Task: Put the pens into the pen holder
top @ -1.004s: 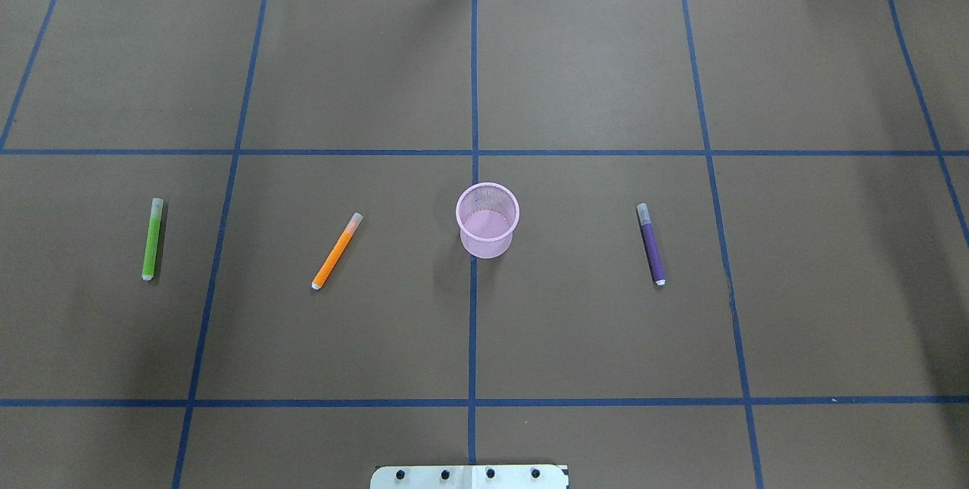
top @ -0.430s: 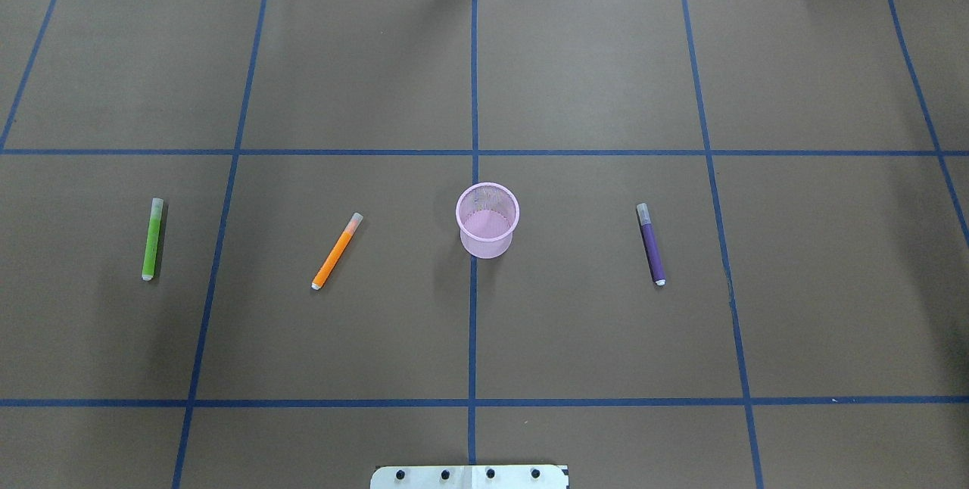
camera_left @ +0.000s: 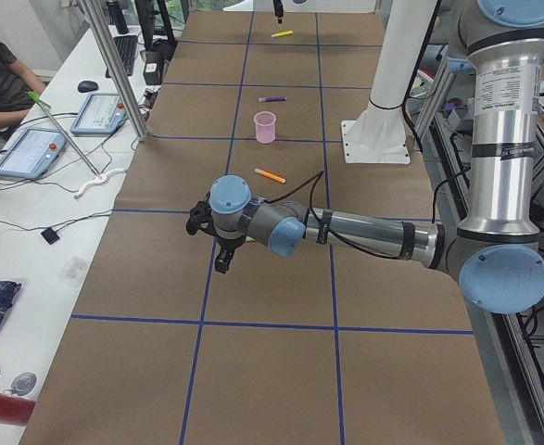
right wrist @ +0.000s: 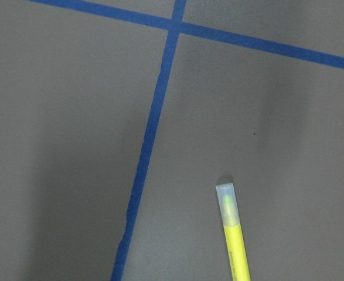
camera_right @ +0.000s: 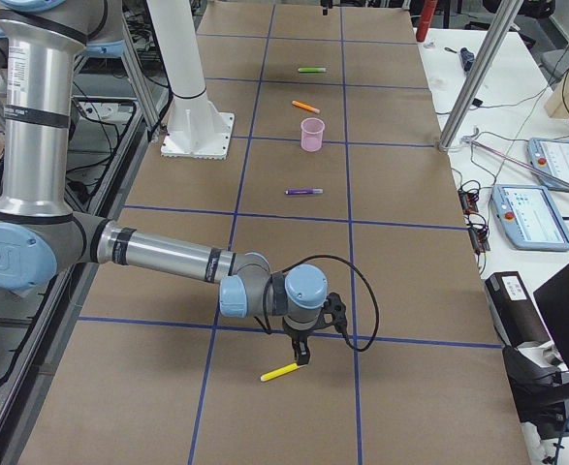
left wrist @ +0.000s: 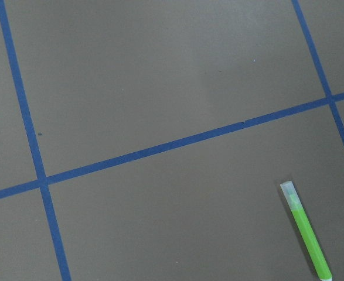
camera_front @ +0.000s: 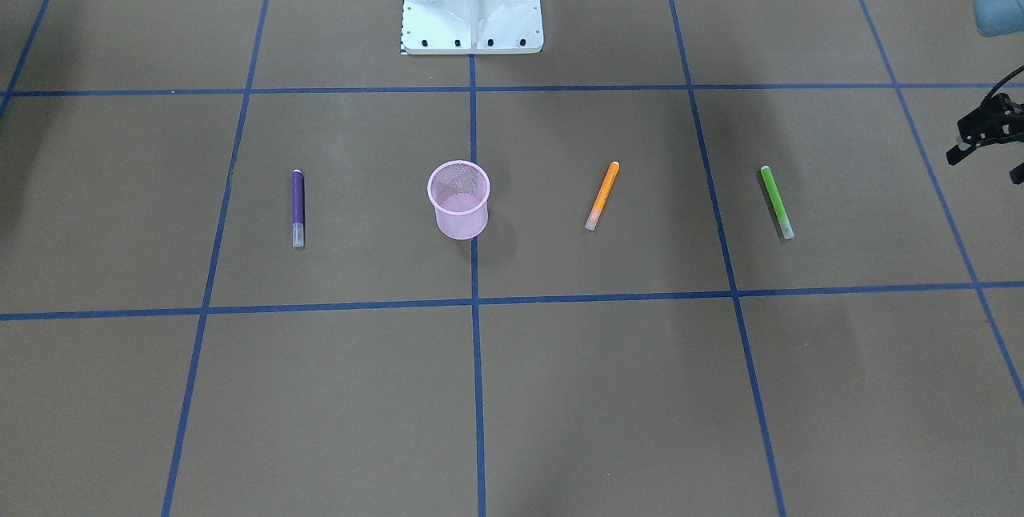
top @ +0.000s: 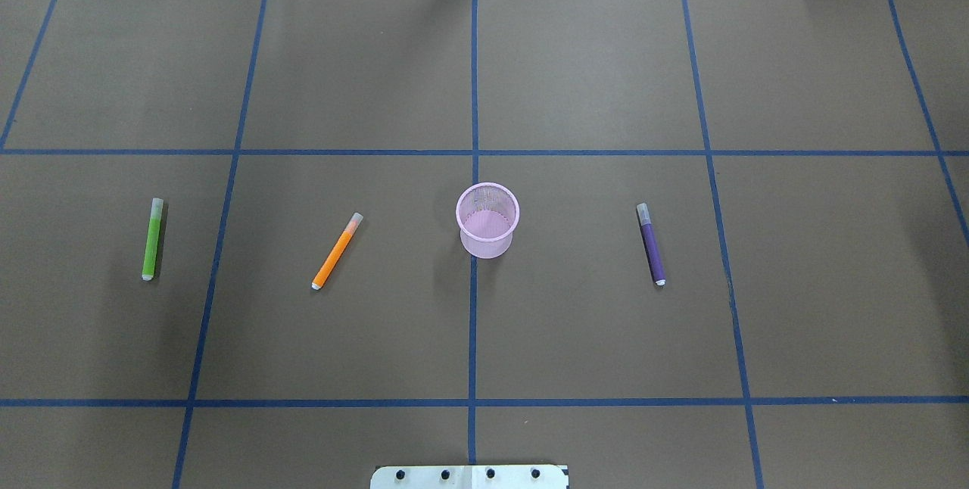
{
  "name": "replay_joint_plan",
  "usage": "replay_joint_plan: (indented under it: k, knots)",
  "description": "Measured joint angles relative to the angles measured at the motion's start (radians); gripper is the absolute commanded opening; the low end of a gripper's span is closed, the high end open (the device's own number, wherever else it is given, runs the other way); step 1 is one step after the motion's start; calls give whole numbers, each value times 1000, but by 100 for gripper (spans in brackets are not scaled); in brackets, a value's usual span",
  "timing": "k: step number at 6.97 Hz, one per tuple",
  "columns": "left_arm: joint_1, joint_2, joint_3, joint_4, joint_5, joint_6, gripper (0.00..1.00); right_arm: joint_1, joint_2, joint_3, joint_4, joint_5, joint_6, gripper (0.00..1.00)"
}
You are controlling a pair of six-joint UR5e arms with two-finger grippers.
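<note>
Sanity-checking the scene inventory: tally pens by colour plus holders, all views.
Purple pen: 1
Orange pen: 1
Green pen: 1
Yellow pen: 1
Pink pen holder: 1
Total: 5

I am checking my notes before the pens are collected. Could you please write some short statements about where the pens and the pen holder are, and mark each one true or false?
1. The pen holder stands upright with no pen in it. True.
2. The orange pen lies between the green pen and the pen holder. True.
3. The purple pen touches the pen holder. False: it lies flat on the table, well apart from the holder.
4. Only three pens are on the table. False: a fourth one, a yellow pen, lies far out towards the table's end on the robot's right.
</note>
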State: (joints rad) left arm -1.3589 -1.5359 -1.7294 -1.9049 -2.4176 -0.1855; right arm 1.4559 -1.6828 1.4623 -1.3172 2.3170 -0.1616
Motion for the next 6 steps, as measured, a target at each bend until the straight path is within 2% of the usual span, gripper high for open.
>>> replay_joint_plan:
  k: [6]
  knots:
    - [3, -13, 14, -2, 18, -2, 100, -55, 60, -194, -1, -14, -95, 74]
